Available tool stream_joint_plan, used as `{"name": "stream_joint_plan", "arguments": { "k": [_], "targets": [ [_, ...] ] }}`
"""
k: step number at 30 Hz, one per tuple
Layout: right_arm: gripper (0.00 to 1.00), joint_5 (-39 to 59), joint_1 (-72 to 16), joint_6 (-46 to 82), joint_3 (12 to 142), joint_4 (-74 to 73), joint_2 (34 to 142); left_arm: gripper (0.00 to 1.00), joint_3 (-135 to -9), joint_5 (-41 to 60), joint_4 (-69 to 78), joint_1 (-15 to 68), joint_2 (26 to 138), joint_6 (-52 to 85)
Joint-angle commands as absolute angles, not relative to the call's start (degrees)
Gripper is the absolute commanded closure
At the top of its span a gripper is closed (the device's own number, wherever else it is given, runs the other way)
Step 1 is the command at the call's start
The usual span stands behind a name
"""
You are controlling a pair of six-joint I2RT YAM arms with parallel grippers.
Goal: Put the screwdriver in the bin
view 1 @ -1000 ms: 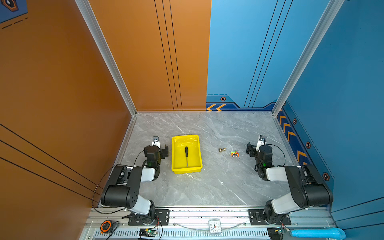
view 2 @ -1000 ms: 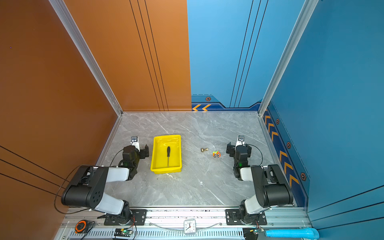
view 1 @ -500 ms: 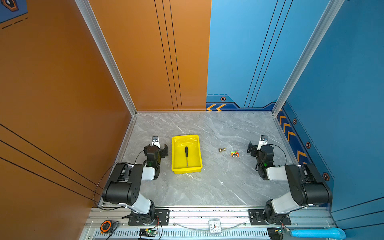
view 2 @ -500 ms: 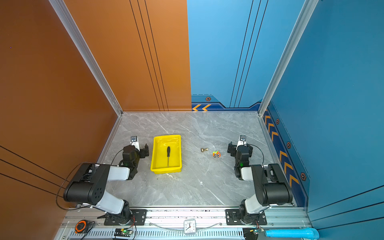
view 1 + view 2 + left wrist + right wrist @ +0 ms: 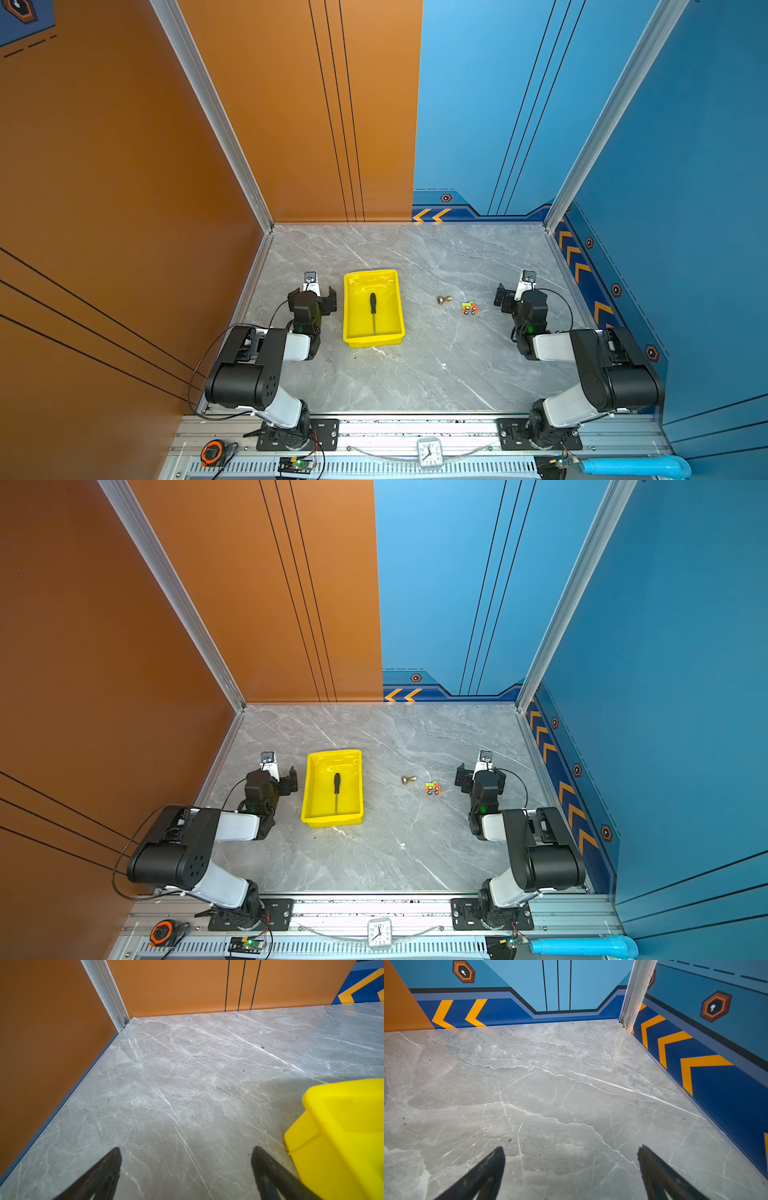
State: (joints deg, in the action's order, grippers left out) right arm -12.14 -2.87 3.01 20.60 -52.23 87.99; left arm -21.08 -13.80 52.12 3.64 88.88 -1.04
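Since a second ago the right gripper [image 5: 519, 293] has edged slightly toward the frame's right edge, while screwdriver and bin lie where they did.

In both top views the bin [image 5: 374, 341], a shallow rectangular tray of glossy yellow plastic with a raised rim, sits left of centre. The screwdriver [image 5: 373, 309] lies flat inside it, black handle toward the frame's top, thin silver shaft toward the bottom. Right of centre, on the veined grey marble tabletop [image 5: 415, 257], stand a small brass knob [image 5: 444, 299] and a colourful toy car [image 5: 469, 308], well apart from the bin. The left gripper [image 5: 311, 291] sits just left of the bin, jaws apart.

The left wrist view shows its dark fingers [image 5: 108, 1167] spread over marble, with a rounded corner of the bin [image 5: 342, 1126] at lower right.

The right wrist view shows the right gripper [image 5: 571, 1149] with jaws spread wide over marble, holding nothing.
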Motion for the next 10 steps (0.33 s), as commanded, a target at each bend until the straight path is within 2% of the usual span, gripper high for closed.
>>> {"name": "stream_joint_plan", "arguments": {
  "k": [1,10],
  "targets": [
    [0.00,-11.77,-2.64,3.95,21.26,-52.40,88.73,0.02,-21.70,-12.76,52.91,2.99,89.51,-0.42],
    [0.00,-11.73,-2.63,3.91,21.27,-52.38,88.69,0.02,-21.56,-12.53,52.99,2.94,89.43,-0.43]
  ]
}}
